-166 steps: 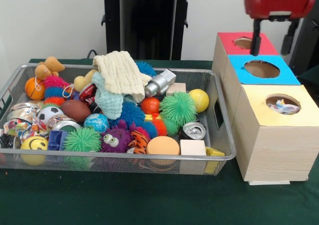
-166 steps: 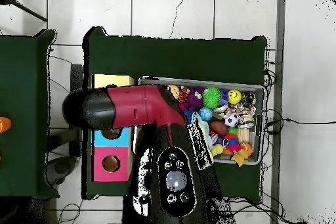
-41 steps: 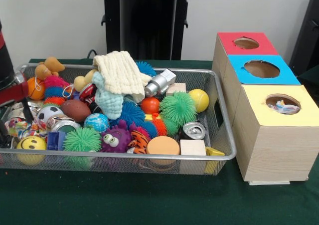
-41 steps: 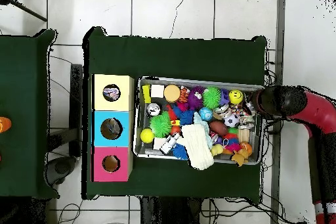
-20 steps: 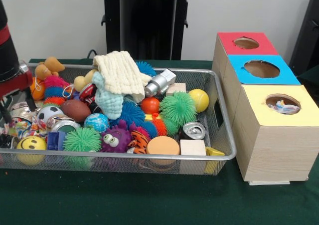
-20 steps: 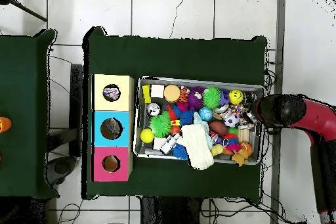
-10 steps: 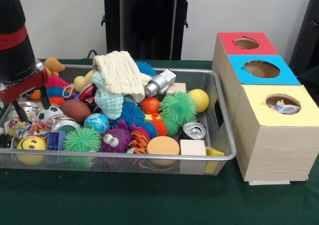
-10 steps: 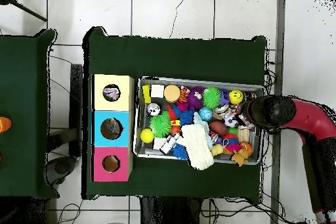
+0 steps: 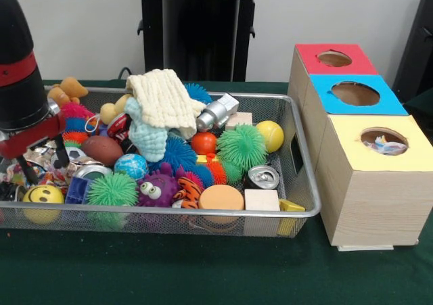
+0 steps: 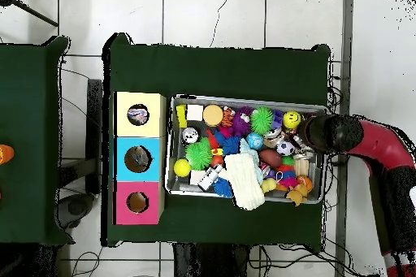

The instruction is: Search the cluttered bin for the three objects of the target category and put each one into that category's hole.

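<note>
My gripper (image 9: 43, 166) hangs over the left end of the wire mesh bin (image 9: 203, 213), with its black fingers (image 9: 61, 157) apart and lowered among crumpled shiny wrappers (image 9: 39, 155). Whether they touch anything I cannot tell. In the overhead view the gripper (image 10: 304, 137) sits at the right end of the bin (image 10: 244, 99). The wooden box stands beside the bin with a red hole (image 9: 331, 57), a blue hole (image 9: 355, 92) and a yellow hole (image 9: 384, 141). A crumpled wrapper lies inside the yellow hole.
The bin is heaped with spiky balls, a yellow smiley ball (image 9: 42, 195), a crushed can (image 9: 262, 176), wooden blocks, a cream cloth (image 9: 162, 100) and plush toys. The red and black arm (image 10: 370, 145) reaches in from past the bin's end.
The arm swung from over the box to the bin's far end, then moved inward and lowered its fingers into the wrappers, hiding part of the soccer ball.
</note>
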{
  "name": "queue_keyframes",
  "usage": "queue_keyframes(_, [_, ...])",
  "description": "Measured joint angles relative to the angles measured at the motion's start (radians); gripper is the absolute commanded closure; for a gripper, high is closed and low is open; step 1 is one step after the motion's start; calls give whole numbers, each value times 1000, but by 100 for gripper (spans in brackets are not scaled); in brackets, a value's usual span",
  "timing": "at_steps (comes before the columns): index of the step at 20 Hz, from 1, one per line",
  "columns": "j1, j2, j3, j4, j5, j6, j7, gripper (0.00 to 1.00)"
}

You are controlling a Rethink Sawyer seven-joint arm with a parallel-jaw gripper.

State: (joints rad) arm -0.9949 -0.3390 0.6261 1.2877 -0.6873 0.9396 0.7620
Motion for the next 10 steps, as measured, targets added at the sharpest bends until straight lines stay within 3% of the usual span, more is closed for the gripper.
queue_keyframes(10, [-8,33,5,-35,-42,-12,0,0])
